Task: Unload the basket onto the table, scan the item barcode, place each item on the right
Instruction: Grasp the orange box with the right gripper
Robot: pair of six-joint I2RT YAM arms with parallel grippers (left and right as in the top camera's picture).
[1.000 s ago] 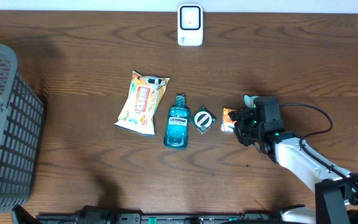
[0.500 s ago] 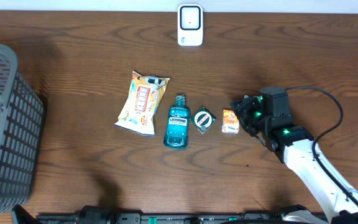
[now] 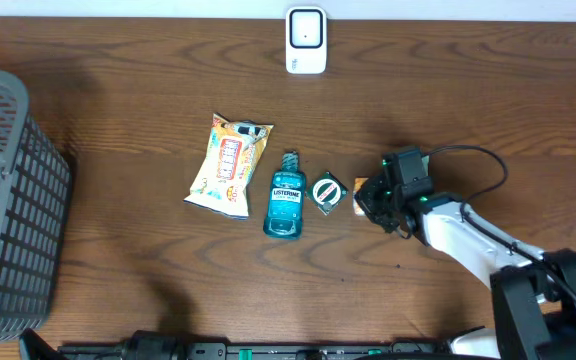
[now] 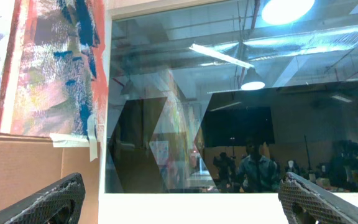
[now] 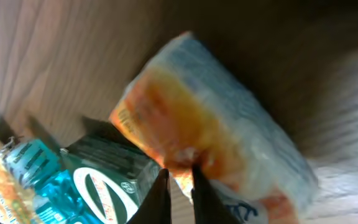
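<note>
Your right gripper (image 3: 372, 200) is clenched on the edge of the orange packet (image 5: 216, 124), which lies on the bench (image 3: 488, 100). This grip likely prepares a lift toward the scanner (image 3: 306, 40). Your left gripper (image 4: 182, 180) is released and idle.

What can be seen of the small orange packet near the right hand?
The packet is a small, glossy plastic pouch, orange with pale, whitish ends and some blue print, looking puffy. It lies on the wooden table, just right of a black sachet. The right hand, fingers nearly together, pinches its edge.
</note>
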